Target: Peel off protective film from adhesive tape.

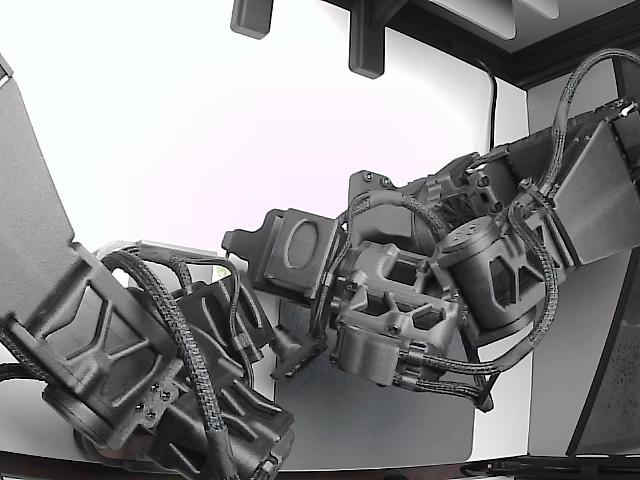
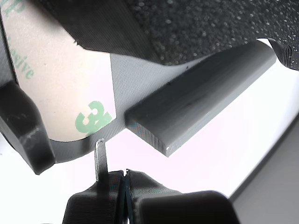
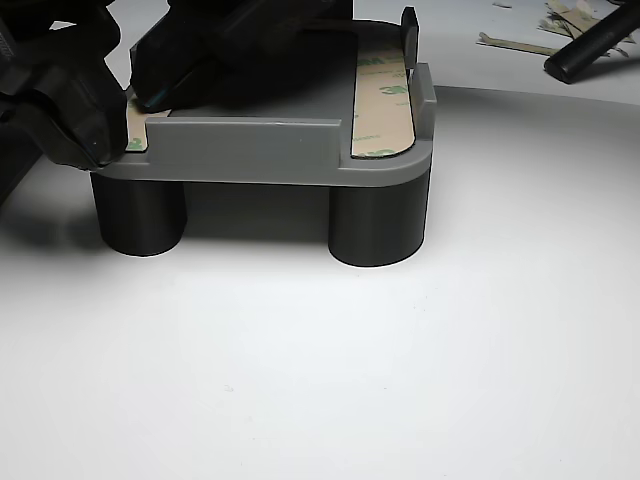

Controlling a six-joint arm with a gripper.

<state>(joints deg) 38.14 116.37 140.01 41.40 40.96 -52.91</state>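
On the grey fixture (image 3: 250,150), two taped strips (image 3: 385,105), end effector (image 2: 112,170) seemingly clenched, just beside film (image 2: 60,88).

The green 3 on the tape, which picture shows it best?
The wrist view: the green 3 is big and sharp there, on the tan film just beyond the fingers. The other view shows only faint green print on a film strip. The exterior view shows arms, no 3.

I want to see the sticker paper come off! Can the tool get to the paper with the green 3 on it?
Probably yes. The tool sits just off the edge of the film, near the green 3, with nothing between them. The raised grey bar lies to one side, not in the way.
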